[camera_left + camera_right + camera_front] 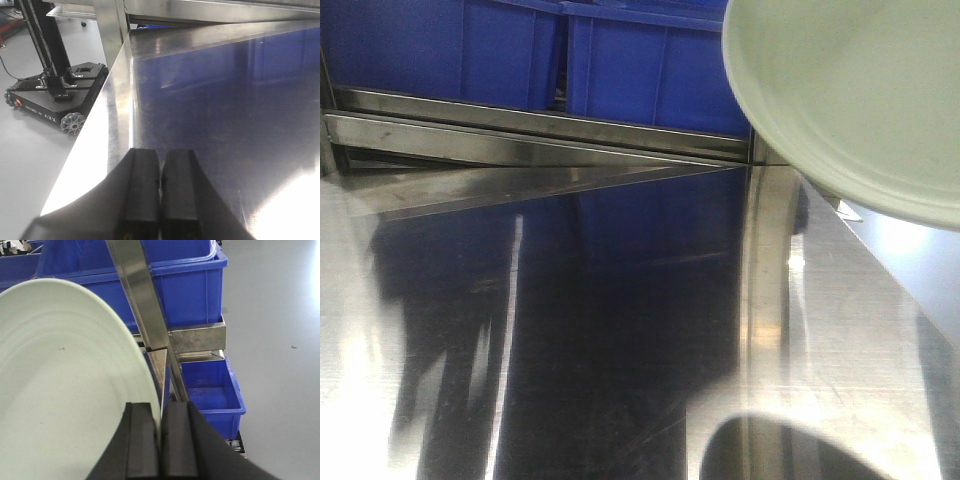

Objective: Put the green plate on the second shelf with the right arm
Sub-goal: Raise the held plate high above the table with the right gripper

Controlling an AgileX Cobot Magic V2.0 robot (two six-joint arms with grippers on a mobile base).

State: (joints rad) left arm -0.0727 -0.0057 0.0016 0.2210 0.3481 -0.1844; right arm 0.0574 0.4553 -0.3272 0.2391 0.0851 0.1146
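Left wrist view, far left: a black wheeled base stands on the grey floor, beside the steel tabletop. It carries a tall black mast and white lettering on its near side that appears to read "ARX"; the letters are too small to confirm.

The left tool sits low over the near left edge of the tabletop. Its two black fingers are pressed together with nothing between them.

Front view: the tabletop reflects the blue bins, which stand side by side on the steel rail at the far side. No labels are legible on the bins.

The green plate is at the upper right of the front view. It is tilted, held in the air above the right part of the tabletop, and overlaps the right bin. It rests on no shelf.

Right wrist view: the plate fills the left half. The right tool is clamped on the plate's near rim, one finger on each face. A slanted steel post rises just right of the plate. Behind it stands a large blue bin, and a smaller blue bin sits lower at the right.
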